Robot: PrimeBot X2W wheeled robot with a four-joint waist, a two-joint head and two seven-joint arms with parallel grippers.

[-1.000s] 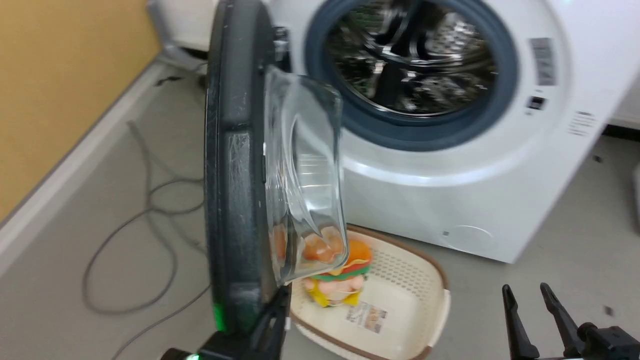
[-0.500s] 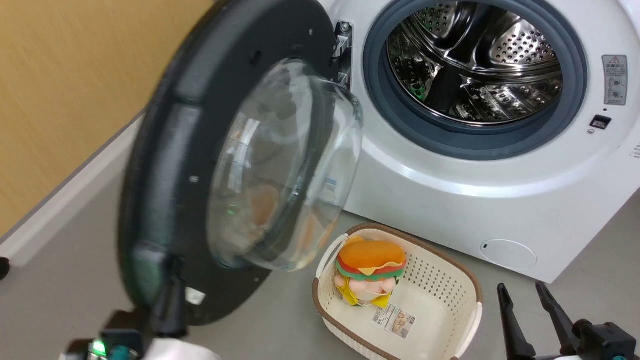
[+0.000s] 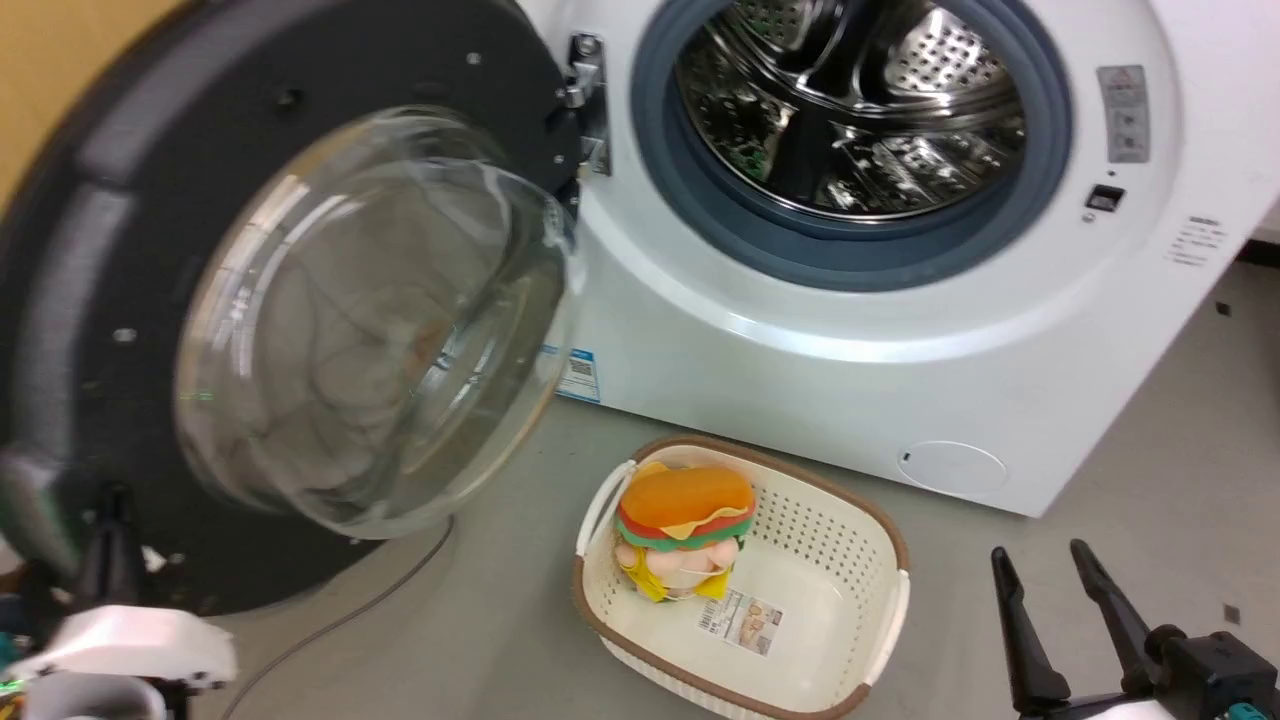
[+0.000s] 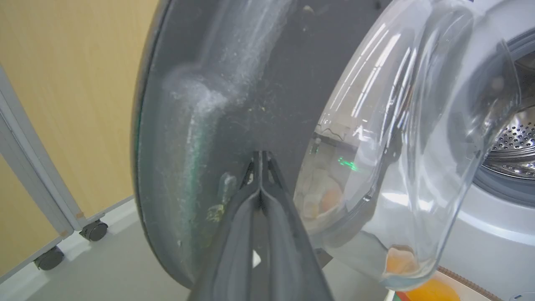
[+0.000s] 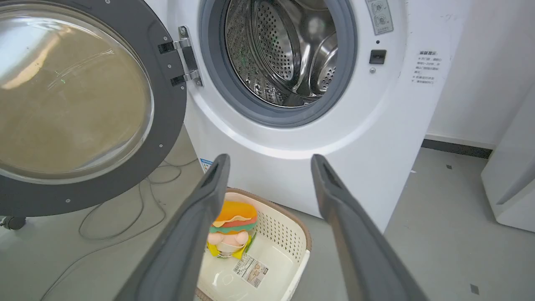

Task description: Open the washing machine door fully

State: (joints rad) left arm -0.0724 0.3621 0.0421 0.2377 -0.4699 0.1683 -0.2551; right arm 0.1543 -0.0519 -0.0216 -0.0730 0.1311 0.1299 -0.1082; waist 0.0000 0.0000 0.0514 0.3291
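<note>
Best look at the left tool (image 4: 260,156) from its own wrist view: pinched fully closed, nothing between the fingers, tips right up against the dark inner rim of the washing machine door (image 4: 250,83). Over in the head view, right tool (image 3: 1038,552) at lower right, spread wide, empty, well apart from everything.

Door at frame left, hanging upright off the washing machine (image 3: 800,340), hinged on its right edge, glass bowl bulging toward the camera. Clearest view of the hinge and steel drum from the right wrist.

Also a basket (image 3: 905,560) with a burger toy (image 3: 685,505) on the floor below the opening, a grey cable (image 3: 350,610) under the door, and a wheeled partition (image 4: 42,200) at the left wrist view's far left.
</note>
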